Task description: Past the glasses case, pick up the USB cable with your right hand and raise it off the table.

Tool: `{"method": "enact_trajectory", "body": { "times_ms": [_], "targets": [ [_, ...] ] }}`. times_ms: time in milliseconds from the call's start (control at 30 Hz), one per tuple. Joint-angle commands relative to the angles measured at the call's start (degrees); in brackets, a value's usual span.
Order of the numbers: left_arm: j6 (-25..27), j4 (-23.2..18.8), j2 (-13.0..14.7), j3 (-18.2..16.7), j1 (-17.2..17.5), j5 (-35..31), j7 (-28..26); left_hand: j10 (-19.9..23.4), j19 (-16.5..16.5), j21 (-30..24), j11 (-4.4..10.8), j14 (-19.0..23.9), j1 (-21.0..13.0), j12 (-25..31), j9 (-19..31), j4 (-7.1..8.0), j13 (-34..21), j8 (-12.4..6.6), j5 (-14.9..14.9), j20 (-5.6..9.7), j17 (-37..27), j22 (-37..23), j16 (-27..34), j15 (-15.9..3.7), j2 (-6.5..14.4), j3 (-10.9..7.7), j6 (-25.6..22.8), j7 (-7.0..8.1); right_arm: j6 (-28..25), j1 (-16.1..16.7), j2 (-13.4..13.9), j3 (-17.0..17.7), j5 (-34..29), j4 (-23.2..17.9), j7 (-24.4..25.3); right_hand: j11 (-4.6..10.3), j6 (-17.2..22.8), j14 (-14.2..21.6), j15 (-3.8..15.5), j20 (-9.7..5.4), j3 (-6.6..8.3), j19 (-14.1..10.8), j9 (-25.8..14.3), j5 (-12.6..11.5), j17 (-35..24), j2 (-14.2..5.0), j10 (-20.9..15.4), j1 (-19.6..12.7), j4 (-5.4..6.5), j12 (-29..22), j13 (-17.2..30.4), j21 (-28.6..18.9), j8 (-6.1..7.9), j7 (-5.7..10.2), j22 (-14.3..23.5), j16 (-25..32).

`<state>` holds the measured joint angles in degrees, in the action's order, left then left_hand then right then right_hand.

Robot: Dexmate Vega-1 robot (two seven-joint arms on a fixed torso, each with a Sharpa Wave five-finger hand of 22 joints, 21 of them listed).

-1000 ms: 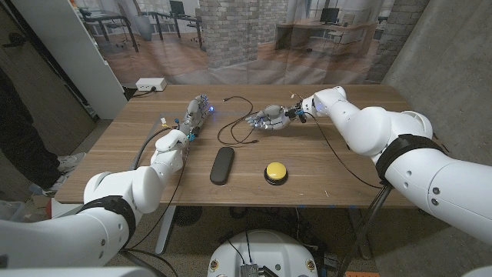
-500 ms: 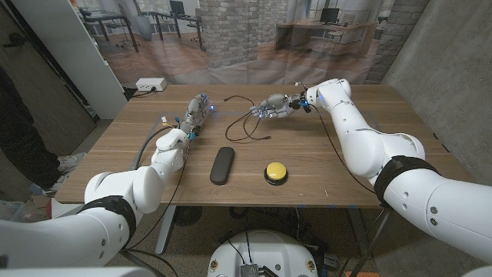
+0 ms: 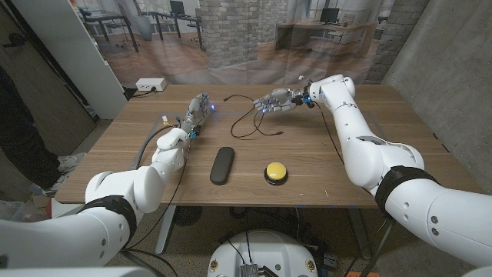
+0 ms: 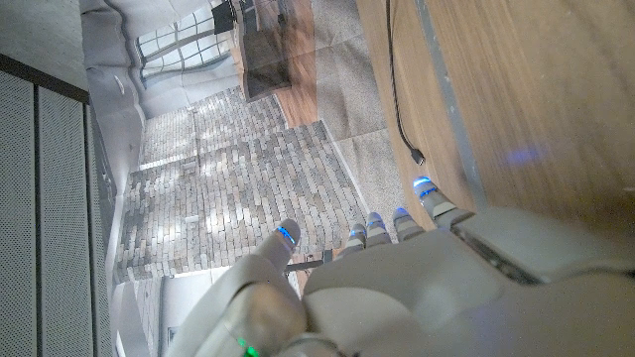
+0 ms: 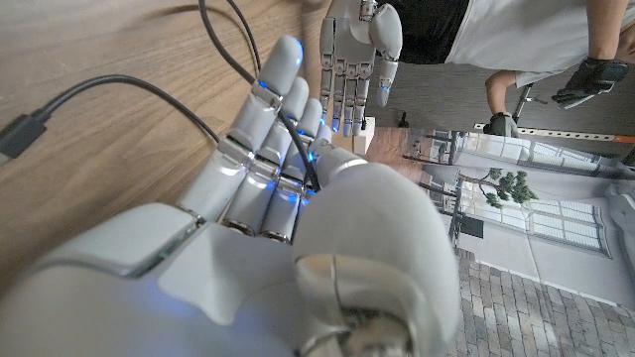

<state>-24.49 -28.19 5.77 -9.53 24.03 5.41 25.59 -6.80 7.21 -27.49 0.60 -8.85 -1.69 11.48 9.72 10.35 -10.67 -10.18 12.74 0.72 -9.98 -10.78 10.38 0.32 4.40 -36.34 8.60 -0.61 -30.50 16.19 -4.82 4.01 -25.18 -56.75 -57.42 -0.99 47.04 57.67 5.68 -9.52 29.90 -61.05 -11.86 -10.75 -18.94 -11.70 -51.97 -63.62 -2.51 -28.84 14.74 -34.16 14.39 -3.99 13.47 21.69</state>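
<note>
- Head view: the right hand (image 3: 277,101) is up over the far middle of the desk (image 3: 346,165), grasping the USB cable (image 3: 247,123). Part of the cable hangs from the hand, while its loop and one plug lie on the wood below, so by my judgement it is only partly raised. A weak pinch could let the thin cord slide out as the trailing end lifts.
- Head view: the glasses case (image 3: 222,165) and a yellow button (image 3: 276,171) sit nearer the front edge, well apart from the cable; a swinging tail is unlikely to reach them, I think.
- Head view: the left hand (image 3: 198,108) hovers near the far left part of the desk, holding nothing, fingers straight. The cable's far end lies just beside it; a snag against those fingers could jerk the cord from the grasp.
- Left wrist view: the left hand (image 4: 417,268) has outstretched fingers, and the cable's plug end (image 4: 417,156) lies close beyond the fingertips.
- Right wrist view: the cable (image 5: 149,89) runs between the right hand's (image 5: 288,198) fingers and thumb, held only by a narrow contact; tilting the hand could loosen it. A person stands to the left of the desk.
</note>
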Motion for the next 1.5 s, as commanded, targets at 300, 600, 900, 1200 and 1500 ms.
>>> {"method": "enact_trajectory", "body": {
  "times_ms": [300, 600, 900, 1200, 1500],
  "targets": [
    [3.3, -7.7, -0.4, 0.4, 3.7, 0.1, -0.4, -0.3, 0.0, 0.1, -0.23, -0.3, 0.4, 0.3, 0.3, 0.02, -0.2, -0.28, 0.4, -0.26, -0.3, -0.3, 0.4, 0.05, 5.5, -0.1, 0.1, 0.0, 0.8, 3.9, 0.6, -0.6, 0.5, -8.5, 3.6, -0.04, 2.5, 2.8, 2.83, -1.28, 0.28, 0.5, 0.0, 0.3, -0.6, 0.29, -1.2, -1.1, 0.75, 0.7, -0.4, -1.5, -0.03, -0.86, 0.2, 0.9],
    [5.5, -13.2, -0.4, 0.4, 6.3, 0.2, -0.6, -0.2, -0.1, 0.1, -0.26, -0.2, 0.4, 0.3, 0.3, 0.02, -0.2, -0.29, 0.4, -0.24, -0.3, -0.3, 0.4, 0.06, 5.5, -0.07, 0.1, -0.03, 1.8, 5.3, 0.9, -1.9, -0.3, -12.3, 5.4, -0.07, 2.7, 2.9, 2.72, -1.36, 0.31, 0.8, 0.2, 0.2, -0.9, 0.38, -1.5, -1.3, 0.91, 1.3, -0.8, -2.1, -0.21, -0.9, 0.3, 1.0],
    [7.2, -17.2, -0.5, 0.3, 8.2, 0.2, -0.9, -0.1, -0.1, 0.1, -0.23, -0.2, 0.4, 0.4, 0.3, 0.02, -0.2, -0.29, 0.4, -0.24, -0.3, -0.3, 0.4, 0.08, 5.5, -0.06, 0.1, 0.0, 3.1, 6.8, 0.7, -2.1, -0.5, -15.9, 7.9, -0.31, 3.1, 2.8, 2.86, -1.32, 0.32, 1.0, 0.2, 0.2, -1.1, 0.42, -1.8, -1.5, 1.02, 1.8, -1.1, -2.7, -0.34, -0.78, 0.3, 1.0],
    [8.6, -20.4, -0.6, 0.4, 9.8, 0.3, -1.1, -0.2, -0.1, 0.2, -0.25, -0.2, 0.4, 0.4, 0.3, 0.02, -0.2, -0.29, 0.4, -0.24, -0.3, -0.3, 0.4, 0.07, 5.5, -0.05, 0.1, 0.02, 4.7, 8.2, 0.6, -2.2, -0.5, -18.9, 10.3, -0.13, 3.3, 2.7, 3.04, -1.36, 0.19, 1.5, 0.3, 0.2, -1.4, 0.47, -1.8, -1.6, 1.34, 2.5, -1.3, -3.3, -0.52, -0.68, 0.3, 1.0],
    [9.9, -24.1, -0.6, 0.3, 11.6, 0.3, -1.3, -0.2, -0.1, 0.2, -0.23, -0.2, 0.4, 0.3, 0.3, 0.01, -0.2, -0.29, 0.4, -0.25, -0.3, -0.3, 0.4, 0.09, 5.5, -0.03, 0.1, 0.02, 6.7, 9.6, 0.6, -2.3, -0.3, -21.1, 12.6, -0.16, 3.7, 2.5, 3.09, -1.39, 0.12, 1.8, 0.3, 0.2, -1.5, 0.5, -2.1, -1.6, 1.58, 2.9, -1.5, -3.9, -0.59, -0.52, 0.3, 1.0]
  ]
}}
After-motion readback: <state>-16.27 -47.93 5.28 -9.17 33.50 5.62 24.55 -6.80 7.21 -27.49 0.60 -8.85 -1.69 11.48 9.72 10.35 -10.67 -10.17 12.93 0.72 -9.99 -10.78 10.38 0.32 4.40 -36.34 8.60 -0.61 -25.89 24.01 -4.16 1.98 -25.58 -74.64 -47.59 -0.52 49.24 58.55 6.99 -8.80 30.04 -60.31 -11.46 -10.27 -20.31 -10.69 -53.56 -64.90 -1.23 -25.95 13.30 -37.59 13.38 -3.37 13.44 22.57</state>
